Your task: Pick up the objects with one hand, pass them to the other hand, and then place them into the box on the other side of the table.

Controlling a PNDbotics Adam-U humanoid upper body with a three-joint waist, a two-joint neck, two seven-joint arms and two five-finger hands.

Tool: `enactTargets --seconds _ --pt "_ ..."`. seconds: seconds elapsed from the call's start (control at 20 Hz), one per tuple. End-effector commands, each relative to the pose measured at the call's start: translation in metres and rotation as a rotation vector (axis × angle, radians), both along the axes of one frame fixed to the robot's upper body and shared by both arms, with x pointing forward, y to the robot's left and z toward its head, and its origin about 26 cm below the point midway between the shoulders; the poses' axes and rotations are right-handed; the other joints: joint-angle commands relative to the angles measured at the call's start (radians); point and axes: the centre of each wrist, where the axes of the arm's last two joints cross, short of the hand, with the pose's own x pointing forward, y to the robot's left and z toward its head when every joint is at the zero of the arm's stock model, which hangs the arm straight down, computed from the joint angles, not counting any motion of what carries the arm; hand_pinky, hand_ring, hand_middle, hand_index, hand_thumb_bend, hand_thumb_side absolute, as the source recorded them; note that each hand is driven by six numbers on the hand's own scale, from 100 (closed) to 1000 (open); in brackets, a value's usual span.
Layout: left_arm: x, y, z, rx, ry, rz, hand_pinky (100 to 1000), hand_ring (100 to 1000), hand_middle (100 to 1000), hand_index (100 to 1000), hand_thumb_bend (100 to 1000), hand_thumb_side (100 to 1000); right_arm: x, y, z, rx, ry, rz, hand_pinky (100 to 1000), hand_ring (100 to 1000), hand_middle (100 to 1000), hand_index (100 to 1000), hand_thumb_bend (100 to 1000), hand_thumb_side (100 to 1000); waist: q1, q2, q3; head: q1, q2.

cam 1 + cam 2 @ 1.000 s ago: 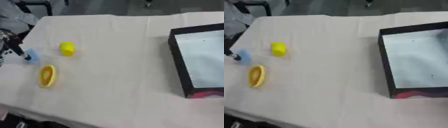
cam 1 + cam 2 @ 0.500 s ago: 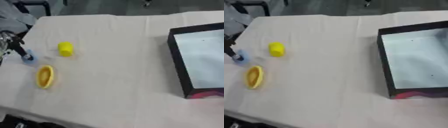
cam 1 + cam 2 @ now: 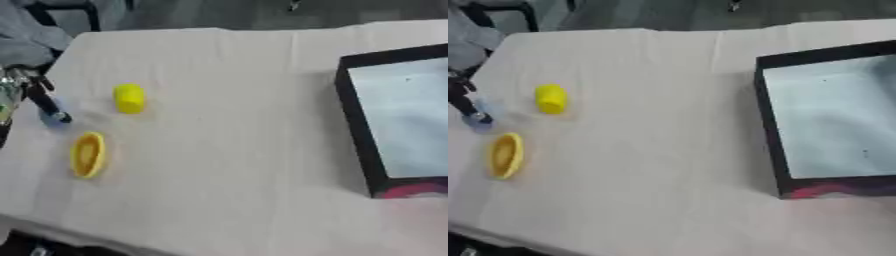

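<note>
Two yellow things are lying just right of the left hand (image 3: 26,92): a yellow block (image 3: 129,98) above, a yellow dish (image 3: 87,154) below. One dark finger is reaching down onto a small blue object (image 3: 54,118); whether the fingers are gripping it, I cannot tell. Far to their right, the black box (image 3: 773,145) is sitting on the cloth-covered table (image 3: 227,165).
</note>
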Motion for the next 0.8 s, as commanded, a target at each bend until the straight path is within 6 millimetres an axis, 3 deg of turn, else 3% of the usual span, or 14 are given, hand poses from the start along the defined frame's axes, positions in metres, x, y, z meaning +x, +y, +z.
enactTargets --seconds 0.05,0.8 --pt "-0.006 0.012 0.016 0.028 -0.024 0.031 916 933 835 860 617 100 -0.003 0.002 0.010 -0.025 -0.035 0.006 1000 1000 815 1000 125 424 -0.010 0.000 -0.001 0.006 -0.016" --pt "-0.013 0.026 0.019 0.038 -0.011 0.070 915 934 837 860 619 100 -0.003 0.002 0.008 -0.031 -0.033 0.001 1000 1000 815 1000 104 433 -0.011 0.002 -0.001 0.010 -0.017"
